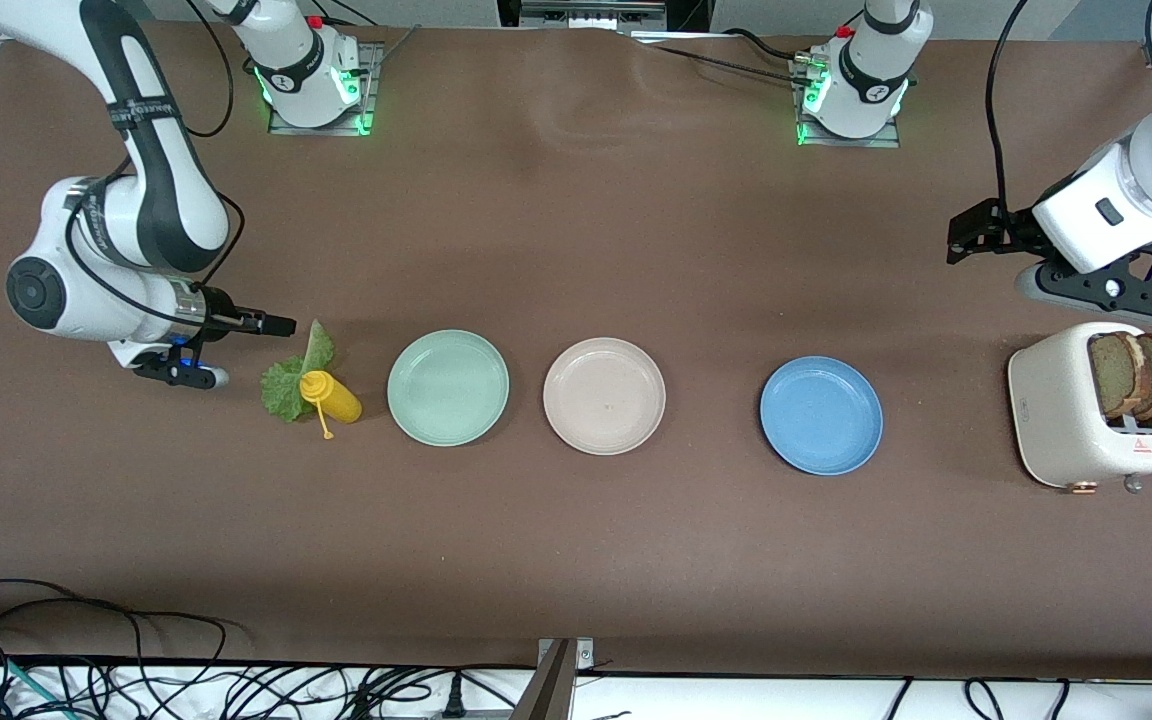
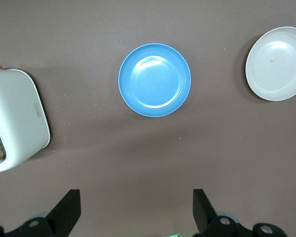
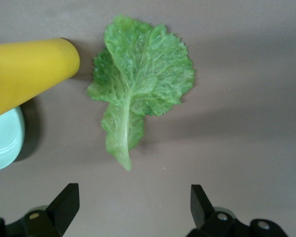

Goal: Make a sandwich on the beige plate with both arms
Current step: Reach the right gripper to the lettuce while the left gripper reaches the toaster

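The beige plate [image 1: 604, 396] [image 2: 277, 63] lies bare mid-table, between a mint-green plate and a blue one. Two brown-crusted bread slices [image 1: 1136, 372] stand in the slots of a white toaster [image 1: 1066, 420] [image 2: 15, 118] at the left arm's end. A ruffled green lettuce leaf [image 1: 288, 380] [image 3: 140, 84] lies flat at the right arm's end, beside a yellow bottle. My right gripper [image 1: 271, 323] [image 3: 133, 202] hovers open over the table just beside the leaf, holding nothing. My left gripper [image 1: 971, 235] [image 2: 136, 205] hangs open and empty over bare table beside the toaster.
The mint-green plate [image 1: 448, 387] [image 3: 2, 138] and the blue plate [image 1: 821, 415] [image 2: 155, 80] are both bare. A yellow squeeze bottle [image 1: 331, 397] [image 3: 29, 74] lies between the leaf and the mint plate. Cables run along the table's front edge.
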